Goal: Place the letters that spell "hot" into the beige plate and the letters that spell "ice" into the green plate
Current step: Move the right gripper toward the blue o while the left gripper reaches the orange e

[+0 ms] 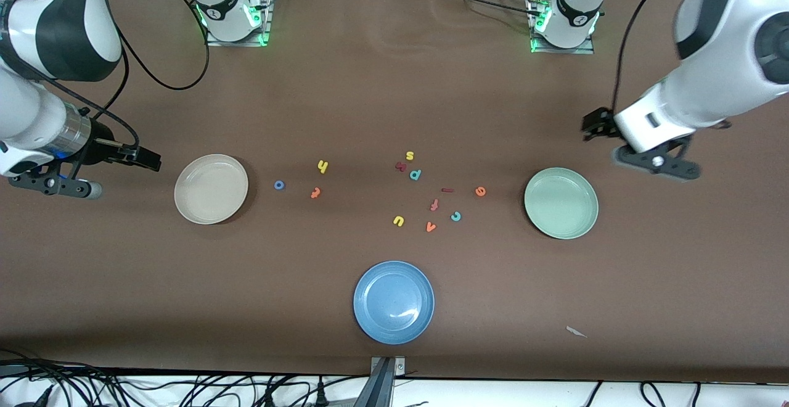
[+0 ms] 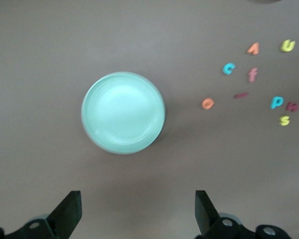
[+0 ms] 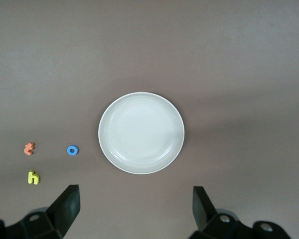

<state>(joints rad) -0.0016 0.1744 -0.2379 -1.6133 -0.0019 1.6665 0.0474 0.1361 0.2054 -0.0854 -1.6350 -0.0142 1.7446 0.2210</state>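
Observation:
The beige plate [image 1: 211, 189] [image 3: 141, 132] lies empty toward the right arm's end, with the blue "o" [image 1: 279, 185] [image 3: 72, 150], yellow "h" [image 1: 322, 166] [image 3: 34, 177] and orange "t" [image 1: 315, 193] [image 3: 29, 148] beside it. The green plate [image 1: 561, 202] [image 2: 123, 112] lies empty toward the left arm's end. Next to it are the orange "e" [image 1: 480, 192] [image 2: 208, 103], dark red "i" [image 1: 447, 190] [image 2: 241, 94] and teal "c" [image 1: 455, 216] [image 2: 228, 68]. My right gripper [image 1: 58, 185] [image 3: 135, 196] hangs open above the table beside the beige plate. My left gripper [image 1: 656, 163] [image 2: 138, 199] hangs open beside the green plate.
A blue plate [image 1: 394, 301] sits nearest the front camera. Among the middle letters lie a yellow "s" [image 1: 410, 155], teal "p" [image 1: 415, 174], reddish "f" [image 1: 434, 205], yellow "u" [image 1: 398, 221] and orange "v" [image 1: 431, 227]. A paper scrap [image 1: 576, 332] lies near the front edge.

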